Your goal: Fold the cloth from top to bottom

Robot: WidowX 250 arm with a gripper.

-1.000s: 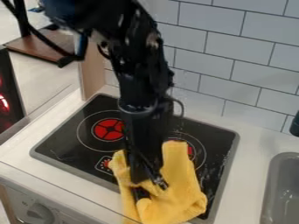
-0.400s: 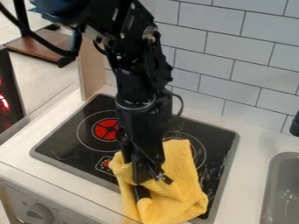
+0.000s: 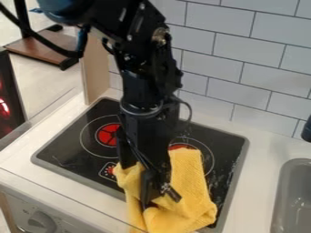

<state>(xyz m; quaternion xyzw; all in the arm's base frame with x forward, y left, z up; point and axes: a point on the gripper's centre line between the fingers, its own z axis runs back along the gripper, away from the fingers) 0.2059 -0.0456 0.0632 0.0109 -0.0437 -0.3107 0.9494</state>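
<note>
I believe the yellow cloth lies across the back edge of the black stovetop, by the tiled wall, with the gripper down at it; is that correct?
Not quite: the camera view shows the yellow cloth across the front edge of the black stovetop, on the side of the knob. The gripper is down at the cloth, as you say.

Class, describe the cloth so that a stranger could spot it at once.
Find the white counter, then the black stovetop set into it. Rumpled over the stovetop's near edge lies the cloth. Its yellow sets it apart from the red burner marks and gray sink.
</note>
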